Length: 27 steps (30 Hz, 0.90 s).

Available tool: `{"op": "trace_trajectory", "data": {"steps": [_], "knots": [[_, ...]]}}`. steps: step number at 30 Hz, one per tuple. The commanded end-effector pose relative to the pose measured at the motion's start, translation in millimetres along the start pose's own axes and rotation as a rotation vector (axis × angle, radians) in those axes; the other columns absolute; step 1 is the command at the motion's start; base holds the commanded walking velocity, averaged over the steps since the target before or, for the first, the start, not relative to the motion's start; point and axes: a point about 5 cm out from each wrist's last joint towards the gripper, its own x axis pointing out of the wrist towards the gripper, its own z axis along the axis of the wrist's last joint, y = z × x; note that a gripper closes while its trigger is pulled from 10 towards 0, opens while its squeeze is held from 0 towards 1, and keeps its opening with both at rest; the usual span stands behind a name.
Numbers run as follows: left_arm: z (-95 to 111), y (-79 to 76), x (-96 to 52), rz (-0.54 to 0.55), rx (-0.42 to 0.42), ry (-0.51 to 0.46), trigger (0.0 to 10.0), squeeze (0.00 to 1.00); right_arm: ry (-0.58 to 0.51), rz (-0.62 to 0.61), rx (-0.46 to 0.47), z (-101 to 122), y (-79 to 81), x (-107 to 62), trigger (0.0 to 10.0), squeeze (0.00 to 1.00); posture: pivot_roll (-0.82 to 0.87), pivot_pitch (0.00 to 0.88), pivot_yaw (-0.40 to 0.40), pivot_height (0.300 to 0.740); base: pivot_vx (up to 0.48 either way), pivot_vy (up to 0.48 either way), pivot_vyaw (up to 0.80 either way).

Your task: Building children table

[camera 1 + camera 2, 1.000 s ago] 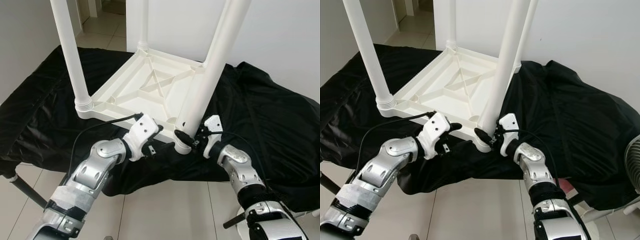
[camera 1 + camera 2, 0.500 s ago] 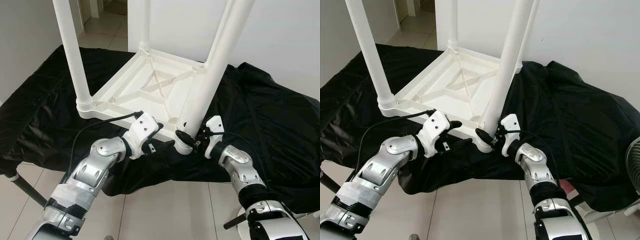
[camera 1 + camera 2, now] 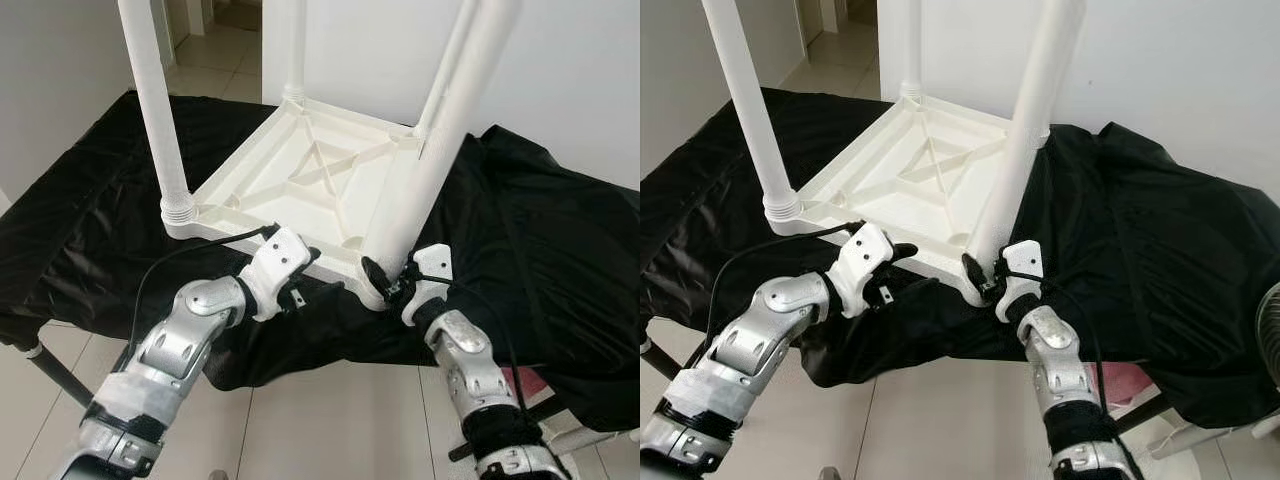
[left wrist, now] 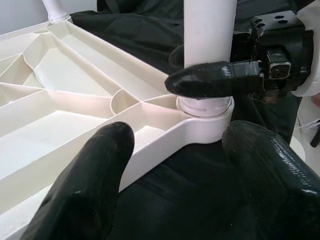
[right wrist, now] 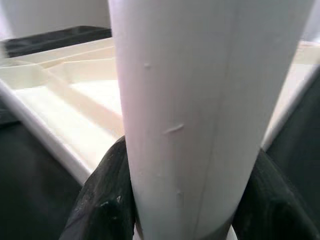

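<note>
table top: the white children's table (image 3: 310,185) lies upside down on a surface draped in black cloth (image 3: 540,240), its ribbed underside up, its near corner reaching toward the surface's front edge.
legs: three legs stand in the other corner sockets; the near leg (image 3: 430,165) rises from the socket (image 4: 202,117) at the corner closest to the robot, and looks upright or nearly so.
right gripper: the right gripper (image 3: 385,283) clamps the near leg low down, just above the socket, one finger (image 4: 215,79) on each side of the tube.
left gripper: the left gripper (image 3: 300,285) hovers at the front rim of the table top, beside that corner, its fingers (image 4: 85,185) spread wide and holding nothing; whether they touch the rim, i cannot tell.
step: likely seating or twisting the last leg home.
risk, slip: the tube is smooth and round, so the right fingers could spin on it instead of turning it.
risk, shift: with the left gripper not closed on the rim, a twist or push on the leg could slide the whole table on the slick cloth, or swing it off the near edge.
risk, tilt: force applied off-axis could cant the leg and jam or cross its collar in the socket.
</note>
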Motion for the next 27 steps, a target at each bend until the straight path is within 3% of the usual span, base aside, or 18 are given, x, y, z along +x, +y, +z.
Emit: {"op": "trace_trajectory", "data": {"steps": [1,5,8,24,25,26,27], "knots": [[1.6,-5.5,2.0,-0.022,-0.002,-0.010,10.0,0.00,0.053,-0.142,-0.005,-11.0,-6.8,-9.5,10.0,0.00,0.04,0.009,-0.100,0.740,0.000,0.000,0.00],[3.7,-5.8,3.0,-0.017,-0.006,-0.022,10.0,0.00,0.059,-0.313,0.044,-12.7,3.0,-11.3,10.0,0.00,0.05,0.011,-0.095,0.740,0.000,0.000,0.00],[4.4,-2.8,2.2,-0.008,-0.001,-0.021,10.0,0.00,0.070,-0.359,0.065,-13.4,9.4,-9.4,10.0,0.00,0.05,0.007,-0.097,0.740,0.000,0.000,0.00],[12.2,6.8,0.3,0.048,-0.002,-0.044,10.0,0.00,0.037,-0.321,0.060,-2.9,17.9,-6.4,10.0,0.00,0.05,0.033,-0.079,0.740,0.000,0.000,0.00],[12.7,3.6,-0.8,0.031,0.002,-0.044,10.0,0.00,0.016,-0.321,0.048,0.7,13.8,-8.3,10.0,0.20,0.04,0.039,-0.075,0.740,0.000,0.000,0.00],[12.7,3.6,-0.8,0.031,0.002,-0.044,10.0,0.00,0.016,-0.321,0.048,0.7,13.8,-8.3,10.0,0.20,0.04,0.039,-0.075,0.740,0.000,0.000,0.00],[11.2,2.3,-1.9,0.023,0.003,-0.036,10.0,0.00,0.012,-0.323,0.044,1.5,11.6,-9.8,10.0,0.70,0.04,0.039,-0.075,0.740,0.000,0.000,0.00]]}}
